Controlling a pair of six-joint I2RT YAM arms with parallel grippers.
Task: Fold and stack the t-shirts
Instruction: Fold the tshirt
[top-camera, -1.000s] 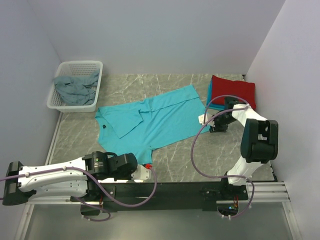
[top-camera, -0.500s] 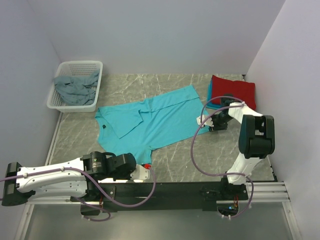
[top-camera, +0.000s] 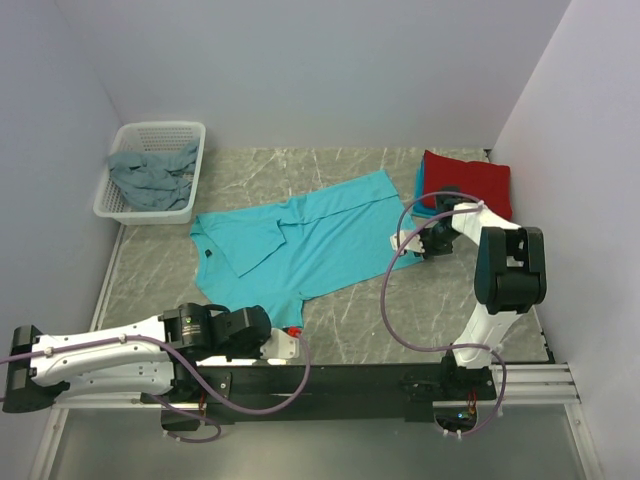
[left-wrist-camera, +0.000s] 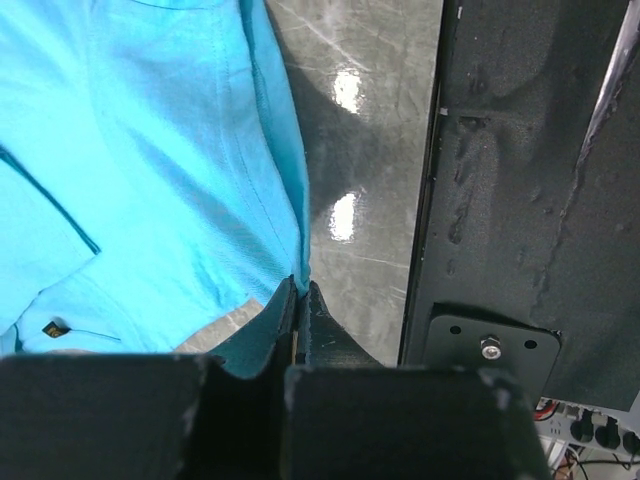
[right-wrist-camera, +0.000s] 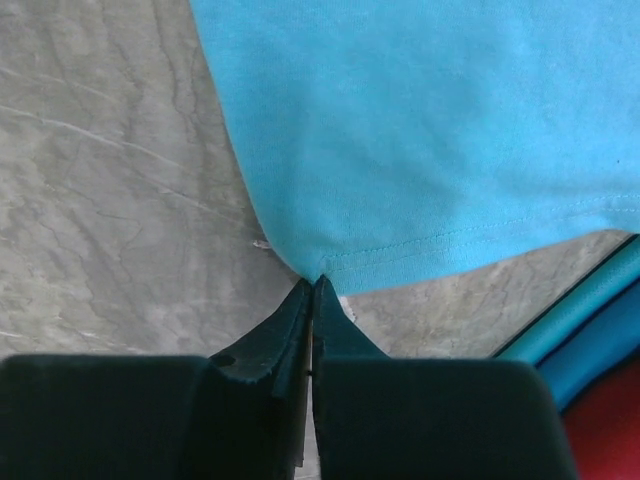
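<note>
We are starting this fold: closed left end effector (left-wrist-camera: 300, 290) pinching the hem of the flat turquoise t-shirt (top-camera: 300, 240), closed right end effector (right-wrist-camera: 317, 285) touching its corner just ahead, red t-shirt (top-camera: 470, 180) already stacked alongside.

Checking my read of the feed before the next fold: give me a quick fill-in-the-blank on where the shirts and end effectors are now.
1. The grey-blue t-shirt lies in the white ____ at the far left.
2. On the folded stack at the far right, the top shirt is ____.
3. The left end effector and right end effector each sit at an edge of the turquoise t-shirt, jaws ____.
Missing words: basket; red; shut.
</note>
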